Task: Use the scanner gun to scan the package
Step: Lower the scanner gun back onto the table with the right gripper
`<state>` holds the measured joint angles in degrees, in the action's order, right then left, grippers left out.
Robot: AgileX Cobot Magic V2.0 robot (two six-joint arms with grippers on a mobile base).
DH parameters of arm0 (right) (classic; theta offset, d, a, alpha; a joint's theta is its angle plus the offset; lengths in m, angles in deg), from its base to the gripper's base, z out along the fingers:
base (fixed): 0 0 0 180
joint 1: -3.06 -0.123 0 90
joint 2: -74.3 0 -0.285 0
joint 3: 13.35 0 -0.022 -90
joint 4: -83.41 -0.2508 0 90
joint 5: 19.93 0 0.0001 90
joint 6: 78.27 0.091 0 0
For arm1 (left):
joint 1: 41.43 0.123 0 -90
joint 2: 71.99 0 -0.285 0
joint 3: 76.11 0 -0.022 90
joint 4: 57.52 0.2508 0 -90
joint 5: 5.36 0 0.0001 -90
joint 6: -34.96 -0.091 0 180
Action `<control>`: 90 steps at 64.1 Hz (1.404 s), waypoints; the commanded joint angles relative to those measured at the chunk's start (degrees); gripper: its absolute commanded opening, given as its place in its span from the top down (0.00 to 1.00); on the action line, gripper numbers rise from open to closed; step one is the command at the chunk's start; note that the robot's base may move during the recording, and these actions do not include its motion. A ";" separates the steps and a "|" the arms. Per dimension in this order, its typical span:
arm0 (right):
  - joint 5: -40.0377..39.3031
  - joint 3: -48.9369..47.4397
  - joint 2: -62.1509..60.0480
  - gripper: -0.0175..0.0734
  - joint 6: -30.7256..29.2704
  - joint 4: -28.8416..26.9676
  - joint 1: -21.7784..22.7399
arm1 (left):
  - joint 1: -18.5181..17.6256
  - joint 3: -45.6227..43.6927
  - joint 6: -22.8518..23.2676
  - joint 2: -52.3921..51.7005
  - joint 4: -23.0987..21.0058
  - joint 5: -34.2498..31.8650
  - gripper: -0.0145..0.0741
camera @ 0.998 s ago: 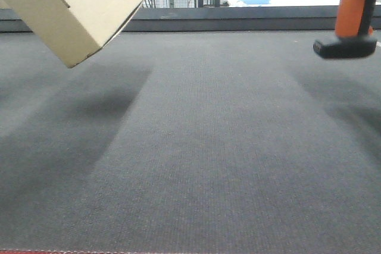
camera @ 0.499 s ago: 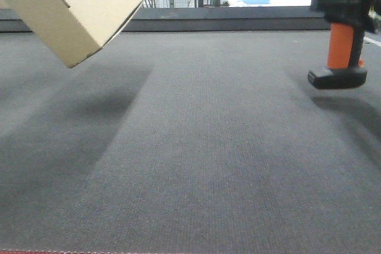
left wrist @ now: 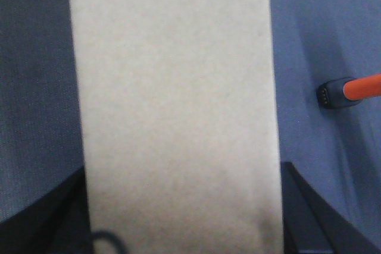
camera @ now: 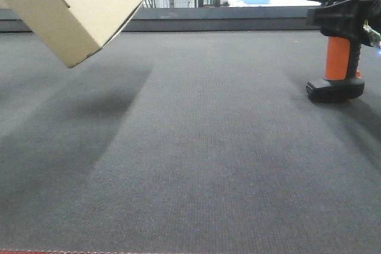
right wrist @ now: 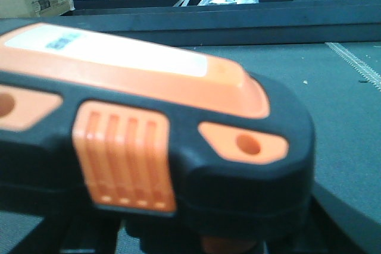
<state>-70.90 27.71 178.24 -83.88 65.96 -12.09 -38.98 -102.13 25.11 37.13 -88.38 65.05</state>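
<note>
The package is a tan cardboard box (camera: 71, 10) with a white label, held tilted in the air at the top left. In the left wrist view the box (left wrist: 175, 87) fills the middle. My left gripper (left wrist: 181, 212) is shut on it, with dark fingers (left wrist: 306, 212) at its sides. The scanner gun (camera: 339, 57) is orange and black and stands upright at the right. Its black base is at or just above the mat; I cannot tell which. My right gripper (camera: 351, 13) is shut on its handle, just below the head. The scanner head (right wrist: 155, 117) fills the right wrist view.
A grey fabric mat (camera: 202, 147) covers the table. A dark raised rail (camera: 226, 19) runs along its far edge. Shelves and benches stand beyond it. The scanner's base also shows in the left wrist view (left wrist: 336, 93), to the right of the box.
My right gripper has come down with the scanner gun, so its head is now in view and its base is down near the mat. The box has not moved.
</note>
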 commanded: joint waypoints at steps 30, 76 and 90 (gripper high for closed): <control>-1.24 -0.32 -0.39 0.28 0.17 0.46 0.07 | -0.34 -0.27 -0.25 -0.38 -2.15 -0.45 0.96; 20.86 -0.19 -7.71 0.19 -0.17 -1.82 0.16 | -0.34 -0.27 -0.25 -0.38 -1.38 -0.45 0.96; 27.29 1.06 -11.98 0.19 -1.83 -2.65 0.89 | -0.34 -0.27 1.27 -0.38 5.77 -0.45 0.96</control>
<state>-45.75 28.29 168.11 -84.88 63.57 -11.84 -39.02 -102.13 25.65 37.13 -84.96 65.05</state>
